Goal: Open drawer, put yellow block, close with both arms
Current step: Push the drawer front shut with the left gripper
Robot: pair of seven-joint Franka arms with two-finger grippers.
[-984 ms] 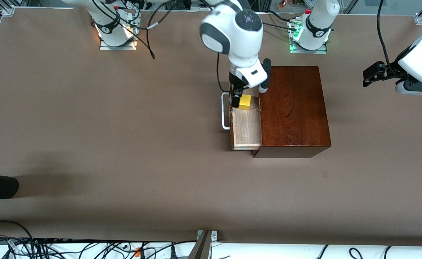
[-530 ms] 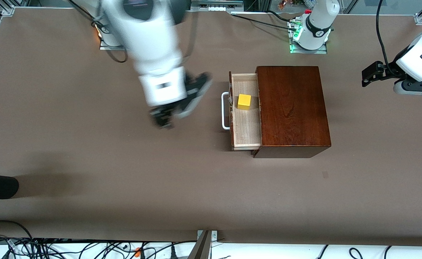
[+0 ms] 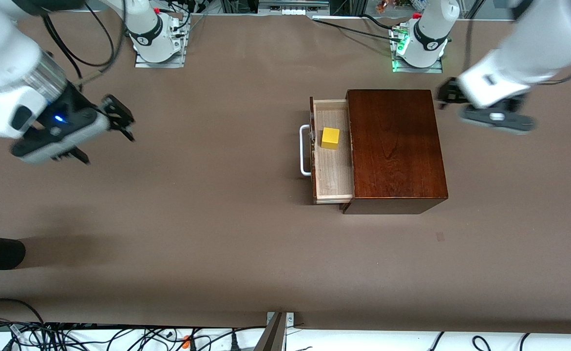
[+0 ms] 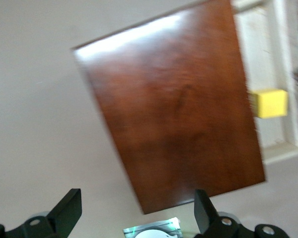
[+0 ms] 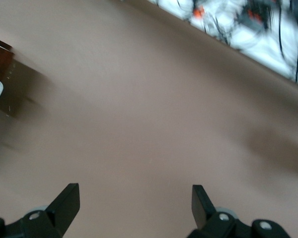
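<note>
Drawer (image 3: 333, 165): pulled out from the glossy dark wooden box (image 3: 395, 146) toward the right arm's end of the bench (image 3: 217, 219), pale tray exposed, white bar handle (image 3: 305, 150) at its dark front. Holds one thing only: the yellow block (image 3: 330, 138), resting on the tray floor in the part farther from the front camera, apart from the tray's walls as far as can be told.

Probably light and rigid, that block; plain faces, easy to pinch across two flat sides, though already placed. Drawer likely stiff wood, sliding on its own fit; best pushed flat on the front panel or at the handle's middle, with the box braced at its closed end so as not to skid on the smooth bench.

Right tool (image 3: 115, 119): over bare bench well apart from the drawer, fingers spread wide, grasping nothing. Left tool (image 3: 445, 92): over the box's edge toward the left arm's end, fingers spread in its wrist view (image 4: 134, 218), empty too.

Closing not yet done.
</note>
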